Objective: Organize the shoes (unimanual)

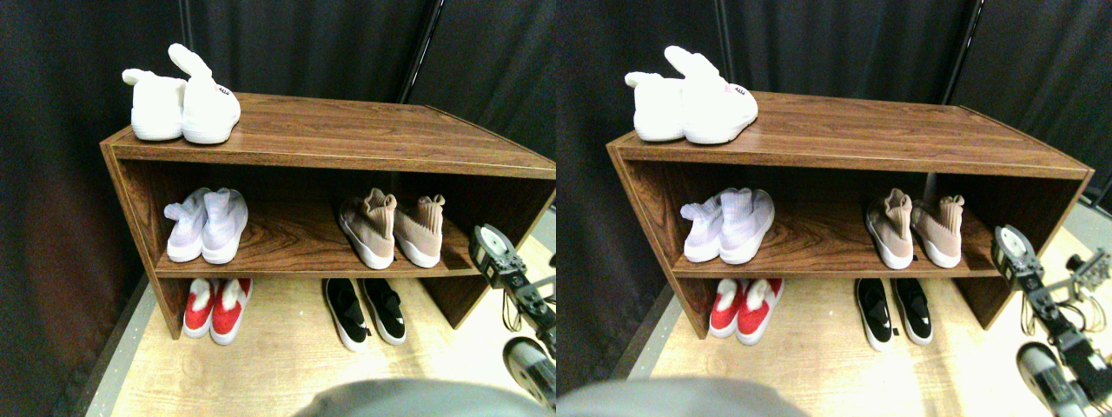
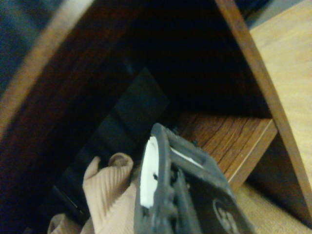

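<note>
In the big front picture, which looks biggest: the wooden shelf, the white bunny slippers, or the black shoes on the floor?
Largest to smallest, as they look in that view:
1. The wooden shelf, much the biggest.
2. The white bunny slippers.
3. The black shoes, a bit smaller, though the pairs sit at different distances, so real sizes are unsure.

Tan knit sneakers [image 1: 391,228] with white soles, black slip-ons [image 1: 365,311], red slippers [image 1: 217,308], dark brown woodgrain shelf [image 1: 347,130]
</note>
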`<state>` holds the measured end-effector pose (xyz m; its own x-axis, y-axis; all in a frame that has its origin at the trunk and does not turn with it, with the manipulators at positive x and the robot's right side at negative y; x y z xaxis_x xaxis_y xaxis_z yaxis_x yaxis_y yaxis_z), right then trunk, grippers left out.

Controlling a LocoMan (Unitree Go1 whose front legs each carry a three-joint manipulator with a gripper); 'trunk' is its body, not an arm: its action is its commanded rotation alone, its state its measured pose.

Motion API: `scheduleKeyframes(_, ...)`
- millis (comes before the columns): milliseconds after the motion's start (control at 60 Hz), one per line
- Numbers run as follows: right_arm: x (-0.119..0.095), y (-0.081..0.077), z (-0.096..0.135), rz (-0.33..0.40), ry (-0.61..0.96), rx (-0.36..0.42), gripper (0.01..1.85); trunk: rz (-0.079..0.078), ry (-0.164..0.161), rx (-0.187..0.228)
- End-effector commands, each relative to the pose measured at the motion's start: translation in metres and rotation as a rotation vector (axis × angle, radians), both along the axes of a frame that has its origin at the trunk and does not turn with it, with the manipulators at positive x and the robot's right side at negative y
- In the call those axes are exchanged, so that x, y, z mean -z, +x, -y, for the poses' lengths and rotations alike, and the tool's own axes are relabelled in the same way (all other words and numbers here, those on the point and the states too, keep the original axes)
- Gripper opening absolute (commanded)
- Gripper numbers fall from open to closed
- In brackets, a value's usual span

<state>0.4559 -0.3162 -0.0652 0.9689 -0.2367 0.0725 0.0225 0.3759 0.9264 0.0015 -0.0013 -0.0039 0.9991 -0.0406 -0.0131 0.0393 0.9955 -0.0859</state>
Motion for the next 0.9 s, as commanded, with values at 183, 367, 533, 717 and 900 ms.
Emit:
scheduleKeyframes(183,0.007,0.028,0.004,0.018,0.025,-0.014,0.06,0.018,-0.009,-0.003)
scheduleKeyframes(367,0.016,0.038,-0.002,-0.029,0.018,0.031,0.06,0.021,-0.011,-0.006)
scheduleKeyframes(533,0.025,0.05,-0.008,-0.083,0.058,0.048,0.06,0.022,-0.017,-0.018)
scheduleKeyframes(717,0.034,0.059,-0.015,-0.119,0.053,0.029,0.06,0.019,-0.022,-0.026)
scheduleKeyframes(900,0.039,0.066,-0.021,-0.133,0.107,-0.002,0.06,0.015,-0.027,-0.031)
